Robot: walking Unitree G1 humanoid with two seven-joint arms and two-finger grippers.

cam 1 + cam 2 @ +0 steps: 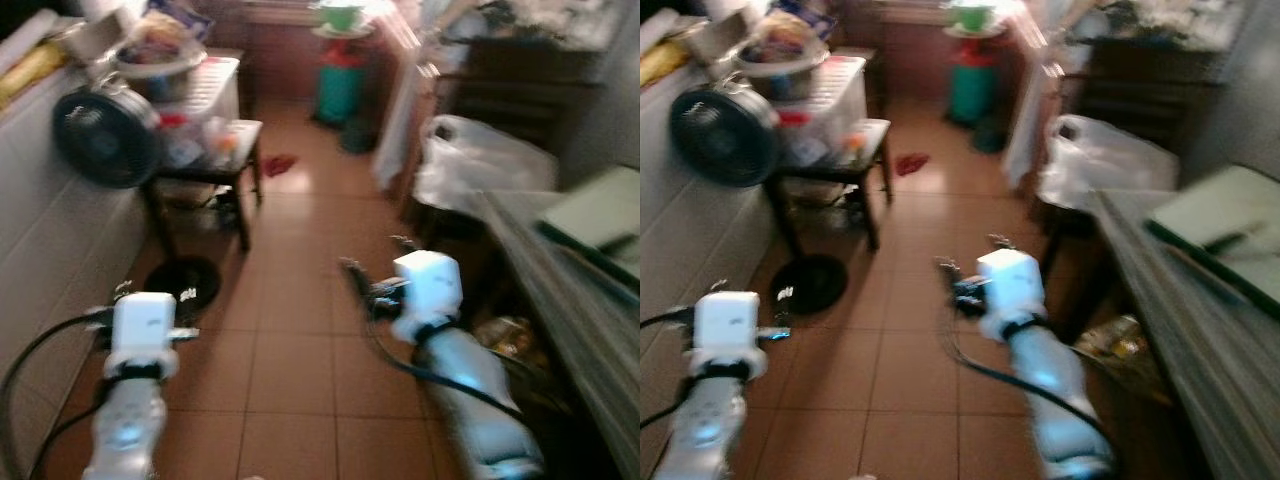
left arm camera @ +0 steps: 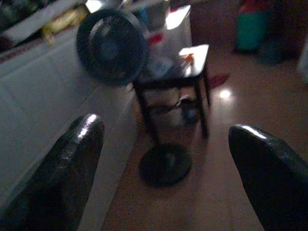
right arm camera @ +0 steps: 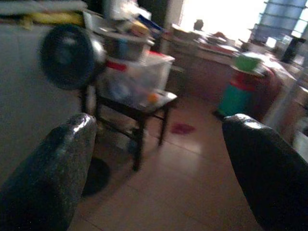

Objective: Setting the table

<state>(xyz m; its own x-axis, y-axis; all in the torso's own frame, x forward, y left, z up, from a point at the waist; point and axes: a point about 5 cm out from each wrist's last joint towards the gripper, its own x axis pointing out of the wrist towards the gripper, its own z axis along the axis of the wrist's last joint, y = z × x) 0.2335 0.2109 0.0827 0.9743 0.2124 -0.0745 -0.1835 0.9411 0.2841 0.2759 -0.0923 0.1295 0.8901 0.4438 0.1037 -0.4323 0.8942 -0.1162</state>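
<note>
The picture is blurred. A grey table (image 1: pixel 565 280) runs along my right side, with a flat green board (image 1: pixel 600 215) lying on it. My left gripper (image 1: pixel 155 292) is held low over the brown tiled floor, open, with nothing between its fingers (image 2: pixel 82 144). My right gripper (image 1: pixel 375 255) reaches forward over the floor left of the table, also open and empty, as its fingers (image 3: pixel 255 149) stand wide apart in the right wrist view.
A black fan (image 1: pixel 100 130) on a round base (image 1: pixel 183 280) stands by the white wall at left. Beside it a dark side table (image 1: pixel 215 165) carries plastic boxes. A white bag (image 1: pixel 480 165) sits ahead right; a green bin (image 1: pixel 340 85) stands at the far end.
</note>
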